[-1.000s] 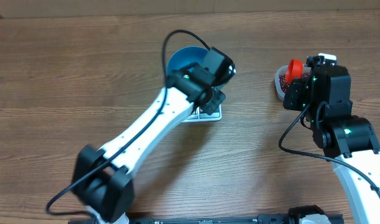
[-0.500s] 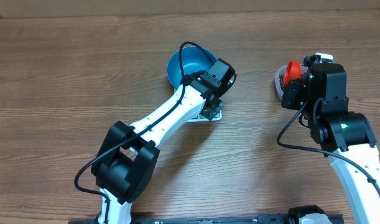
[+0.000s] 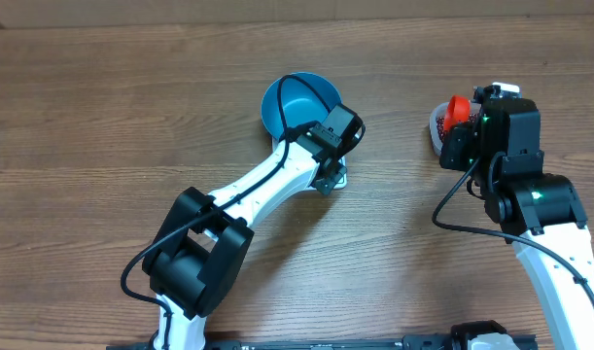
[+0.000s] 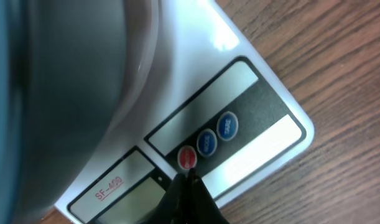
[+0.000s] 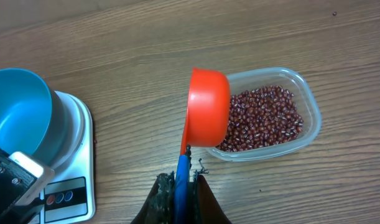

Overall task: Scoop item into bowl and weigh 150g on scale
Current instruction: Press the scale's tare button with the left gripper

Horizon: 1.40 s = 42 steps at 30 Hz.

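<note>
Jaws of the left gripper (image 4: 188, 186) are pressed together, tip at the red button (image 4: 186, 158) on the scale (image 4: 252, 106), which carries the blue bowl (image 5: 15, 106). The right gripper (image 5: 182, 186) clenches the handle (image 5: 182, 168) of a red scoop (image 5: 208, 109), held at the tub (image 5: 311, 106) of beans (image 5: 264, 115).

The blue bowl (image 5: 18, 109) sat upright on the back part of the scale (image 5: 78, 143), round and deep, its smooth inside open to the room. The scale was a flat white rectangle with rounded corners, lying on the wooden table (image 5: 134, 93). Its front edge carried a dark panel with one red and two blue round buttons, a grey display and a label in red lettering; the reading could not be made out. Well off to its right, the beans (image 5: 264, 115), small and dark red-brown, lay heaped loosely in a clear tub (image 5: 311, 124).
</note>
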{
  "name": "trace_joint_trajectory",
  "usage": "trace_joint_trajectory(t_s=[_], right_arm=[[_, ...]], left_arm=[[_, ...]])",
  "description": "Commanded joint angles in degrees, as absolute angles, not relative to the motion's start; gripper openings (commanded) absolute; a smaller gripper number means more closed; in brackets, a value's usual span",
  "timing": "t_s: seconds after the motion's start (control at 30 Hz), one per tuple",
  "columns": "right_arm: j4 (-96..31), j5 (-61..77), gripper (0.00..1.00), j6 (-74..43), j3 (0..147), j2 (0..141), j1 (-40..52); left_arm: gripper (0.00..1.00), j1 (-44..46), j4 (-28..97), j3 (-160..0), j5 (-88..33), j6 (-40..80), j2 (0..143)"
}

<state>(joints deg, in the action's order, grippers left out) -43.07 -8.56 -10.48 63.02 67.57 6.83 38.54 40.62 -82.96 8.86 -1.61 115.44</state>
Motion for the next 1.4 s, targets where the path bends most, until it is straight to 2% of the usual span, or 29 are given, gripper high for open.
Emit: trace_joint_trajectory(t_s=[0.0, 1.37], right_arm=[[-42.6, -9.4, 0.04, -10.7, 64.6, 67.6, 6.7], [-42.6, -9.4, 0.04, -10.7, 64.6, 67.6, 6.7]], left_arm=[[0.04, 38.5, 40.0, -81.4, 9.4, 0.2, 116.5], [0.04, 38.2, 36.8, -81.1, 9.7, 0.2, 116.6]])
